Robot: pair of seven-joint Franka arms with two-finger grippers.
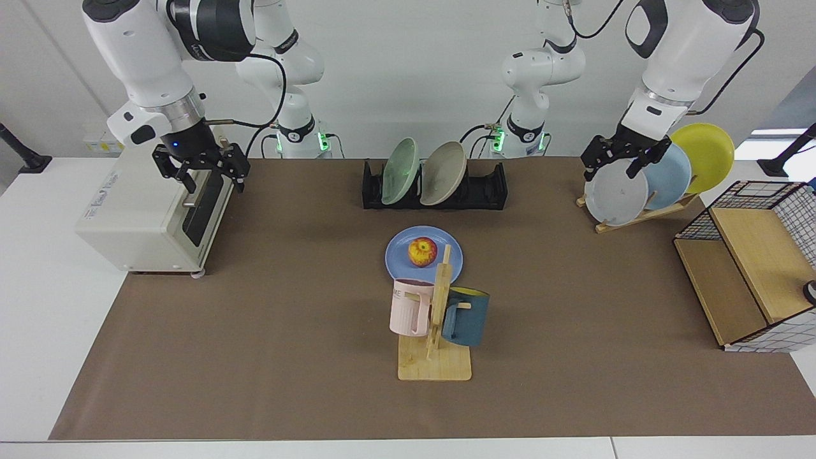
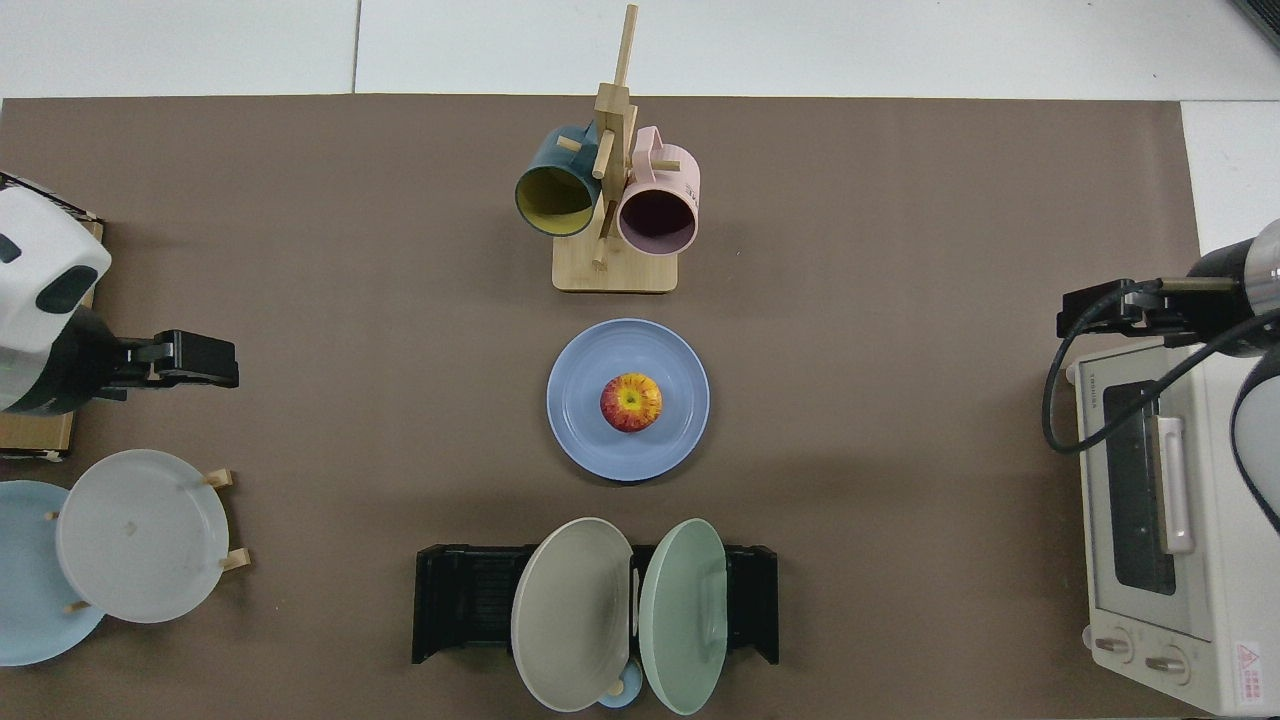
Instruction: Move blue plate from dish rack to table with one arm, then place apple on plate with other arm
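The blue plate [image 1: 423, 255] lies flat on the brown mat of the table [image 1: 287, 357], near the middle, and the apple [image 1: 422, 252] sits upright on it, about at its centre. In the top view the plate [image 2: 590, 440] is at the heart of the mat, with the apple [image 2: 631, 402] showing its stem end upward.

In that view the dish rack [image 2: 465, 603] stands at 6 o'clock from the plate, apart from it, and holds a beige plate [image 2: 570, 615] and a pale green plate [image 2: 684, 615] leaning on edge. At 12 o'clock from the blue plate, near but not touching, is a wooden mug tree [image 2: 612, 200] carrying a dark blue mug [image 2: 550, 195] and a pink mug [image 2: 657, 205].

In the facing view the right gripper [image 1: 210, 180] hangs over the front top edge of a toaster oven [image 1: 150, 217], at about 10 o'clock from the blue plate and well apart from it; its fingers are spread and hold nothing. The left gripper [image 1: 612, 171] hovers at about 2 o'clock, in front of a grey plate [image 1: 613, 197] on a wooden plate stand [image 1: 644, 213] that also bears a sky-blue plate [image 1: 672, 175] and a yellow plate [image 1: 707, 153]; its fingers are apart and empty. A wire basket [image 1: 758, 261] stands at 3 o'clock by the mat's edge.
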